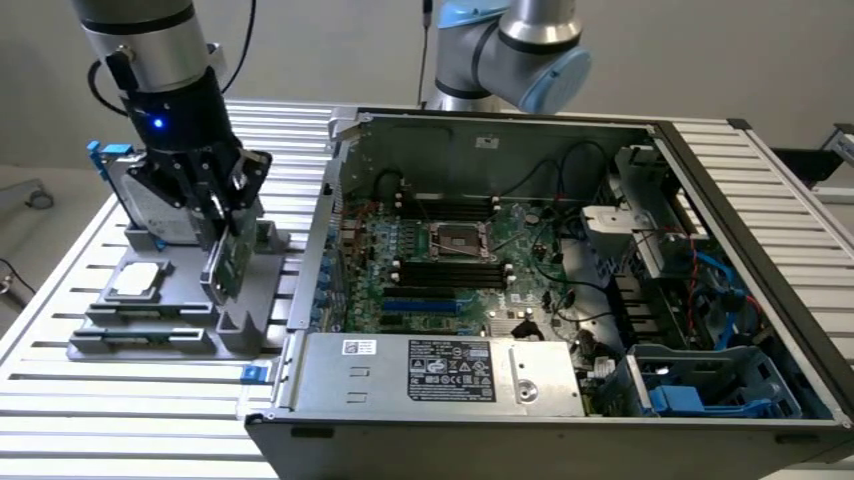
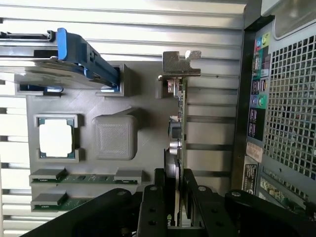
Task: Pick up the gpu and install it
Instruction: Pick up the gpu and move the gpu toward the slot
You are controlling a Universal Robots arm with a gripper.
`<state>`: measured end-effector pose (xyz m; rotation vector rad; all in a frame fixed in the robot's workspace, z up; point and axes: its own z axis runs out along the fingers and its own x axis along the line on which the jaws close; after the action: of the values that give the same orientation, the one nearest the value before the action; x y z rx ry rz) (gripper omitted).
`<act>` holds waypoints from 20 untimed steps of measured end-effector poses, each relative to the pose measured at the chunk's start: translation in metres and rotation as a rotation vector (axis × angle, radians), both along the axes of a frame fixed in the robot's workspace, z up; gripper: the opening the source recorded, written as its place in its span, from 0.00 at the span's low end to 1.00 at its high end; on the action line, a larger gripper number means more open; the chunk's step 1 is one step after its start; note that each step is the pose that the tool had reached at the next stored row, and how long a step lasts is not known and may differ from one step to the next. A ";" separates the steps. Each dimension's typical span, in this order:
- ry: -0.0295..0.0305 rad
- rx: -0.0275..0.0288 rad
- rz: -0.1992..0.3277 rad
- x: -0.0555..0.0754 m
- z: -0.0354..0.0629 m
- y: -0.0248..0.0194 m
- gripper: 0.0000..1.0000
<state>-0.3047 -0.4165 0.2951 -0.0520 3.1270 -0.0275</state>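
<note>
The gpu (image 1: 230, 262) stands on edge over the grey fixture (image 1: 160, 335) at the exterior view's left, with its green board facing the open computer case (image 1: 534, 400). My gripper (image 1: 220, 215) comes down on it from above, its black fingers (image 1: 247, 175) shut on the card's upper part. In the wrist view the gpu (image 2: 177, 133) is seen edge-on, its silver bracket (image 2: 180, 63) at the far end, and my gripper (image 2: 175, 197) clamps both of its faces. Whether the card's lower edge still sits in the fixture's slot I cannot tell.
The fixture (image 2: 143, 84) also carries a hard drive in a blue frame (image 2: 74, 49), a CPU (image 2: 55, 137) and two memory sticks (image 2: 84, 177). The case's rear panel (image 2: 286, 98) lies close beside the card. Inside the case lies the motherboard (image 1: 454, 260).
</note>
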 end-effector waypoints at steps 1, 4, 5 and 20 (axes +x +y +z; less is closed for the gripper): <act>0.0001 -0.0001 0.000 0.000 0.0045 0.0000 0.26; 0.0001 -0.0001 0.000 0.001 0.0182 0.0000 0.26; 0.0000 0.0000 0.000 0.001 0.0227 0.0000 0.26; 0.0156 0.0051 0.000 0.048 0.0905 -0.0045 0.26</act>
<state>-0.2569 -0.4210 0.3856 -0.0523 3.1426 -0.0192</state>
